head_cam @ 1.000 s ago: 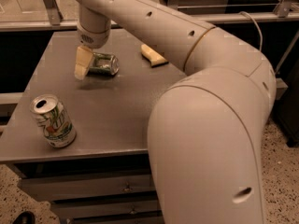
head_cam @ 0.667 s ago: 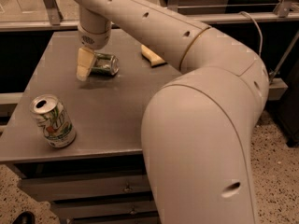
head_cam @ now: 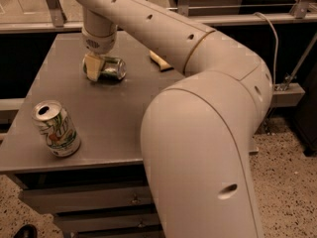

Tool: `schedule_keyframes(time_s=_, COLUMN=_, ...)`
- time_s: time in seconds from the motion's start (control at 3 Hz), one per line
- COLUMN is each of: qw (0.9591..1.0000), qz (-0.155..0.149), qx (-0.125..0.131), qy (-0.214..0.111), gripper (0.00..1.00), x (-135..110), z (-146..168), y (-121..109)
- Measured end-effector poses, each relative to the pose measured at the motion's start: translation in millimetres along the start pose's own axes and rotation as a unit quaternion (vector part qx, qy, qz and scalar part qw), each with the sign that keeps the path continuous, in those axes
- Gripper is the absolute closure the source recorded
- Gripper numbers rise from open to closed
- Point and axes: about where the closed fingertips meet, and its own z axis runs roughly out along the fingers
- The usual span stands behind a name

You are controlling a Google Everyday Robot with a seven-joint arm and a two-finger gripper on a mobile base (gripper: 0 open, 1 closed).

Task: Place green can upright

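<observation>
The green can (head_cam: pixel 113 67) lies on its side at the back of the desk (head_cam: pixel 114 113). The gripper (head_cam: pixel 94 67) is down at one end of it, touching it. A whitish can (head_cam: pixel 55 129) stands up near the front edge. A small yellow thing (head_cam: pixel 158 59) peeks out behind the big arm (head_cam: pixel 198 108).

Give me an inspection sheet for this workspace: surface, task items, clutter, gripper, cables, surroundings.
Surface: grey table, with drawers beneath.
Job's things: green can lying on its side at the far left, not upright.
Clutter: whitish can upright near the front left edge; tan object at the far side, partly hidden by the arm.
Grippers: gripper pointing down at the green can's left end.
Cables: one cable hanging at the right.
Surroundings: speckled floor.
</observation>
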Motion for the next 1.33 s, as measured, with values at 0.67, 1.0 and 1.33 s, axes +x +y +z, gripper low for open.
schedule_keyframes(time_s=0.67, qw=0.9988, qz=0.000, qx=0.009, qy=-0.049, gripper=0.91, x=0.5, z=-38.7, y=-0.4)
schedule_keyframes(time_s=1.0, qw=0.9890, qz=0.005, qx=0.030, qy=-0.145, gripper=1.00, x=9.4, z=-91.8, y=-4.2)
schedule_keyframes(time_s=1.33, qw=0.9675, qz=0.005, qx=0.022, qy=-0.252, gripper=1.00, x=13.3, z=-121.2, y=4.2)
